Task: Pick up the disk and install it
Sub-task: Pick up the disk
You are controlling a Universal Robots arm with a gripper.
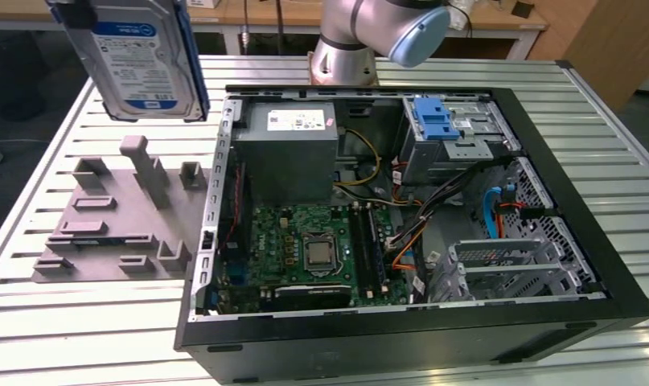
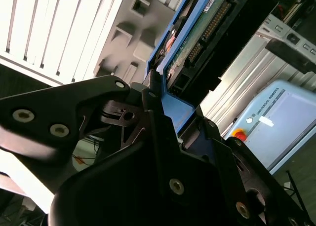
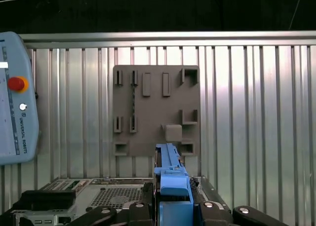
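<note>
Currently the pick-up stage appears complete and the installation stage has not begun. The gripper is clamped on the disk, with the disk's blue plastic frame seated between the black fingers in both wrist views. In the exterior view the disk hangs roughly upright, label side facing the camera, raised well clear of the slatted metal table. It sits above the far end of the grey fixture block, on the exterior view's left of the open computer case, and touches neither.

Status of containers:

- Fixture block: one pair of its slots holds a thin, dark memory stick and the others look empty, seen both from the exterior view and from directly above in the first wrist view.
- Computer case: lies on its side with the panel removed. It holds the grey power supply, the green motherboard, a bundle of cables, and the silver drive cage with its blue latch at the far corner.
- Drive cage: no disk is visible in it; its interior cannot be fully judged from this angle.

Remaining work, as judged from this layout: the whole transfer to the case and the seating of the disk.
</note>
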